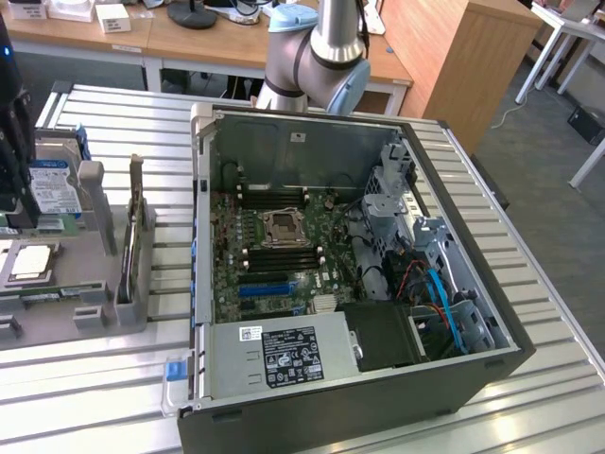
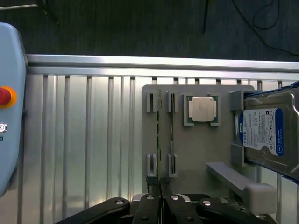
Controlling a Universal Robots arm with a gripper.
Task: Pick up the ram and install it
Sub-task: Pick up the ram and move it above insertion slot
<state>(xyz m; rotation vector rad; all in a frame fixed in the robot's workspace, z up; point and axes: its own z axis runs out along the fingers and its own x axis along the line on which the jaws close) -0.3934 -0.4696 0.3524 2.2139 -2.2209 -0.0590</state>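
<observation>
1. The slatted aluminium table (image 1: 548, 284) carries an open computer case (image 1: 284, 151) lying on its side. The motherboard (image 1: 326, 251) faces up, and the power supply (image 1: 284, 352) sits along the near edge.
2. The robot arm (image 1: 326, 57) rises behind the case.
3. A grey parts fixture (image 2: 196, 154) rests on the table at the exterior view's left, apart from the case.
4. A pendant with a red button (image 2: 3, 95) lies beside the table edge in the wrist view.
5. The fixture holds a hard drive (image 2: 261, 133) with a blue label, propped in its bracket.
6. The ram (image 2: 159, 135) is held on edge in the gripper, lifted out of its slotted brackets on the fixture. A second thin stick (image 2: 171, 126) stands just beside it, parallel.
7. The square silver processor (image 2: 202, 108) sits in a recess between the sticks and the hard drive.
8. The gripper (image 2: 160, 191) hangs above the fixture, in line with the ram. Its fingers (image 2: 150, 205) are slightly apart and pinch the ram.
</observation>
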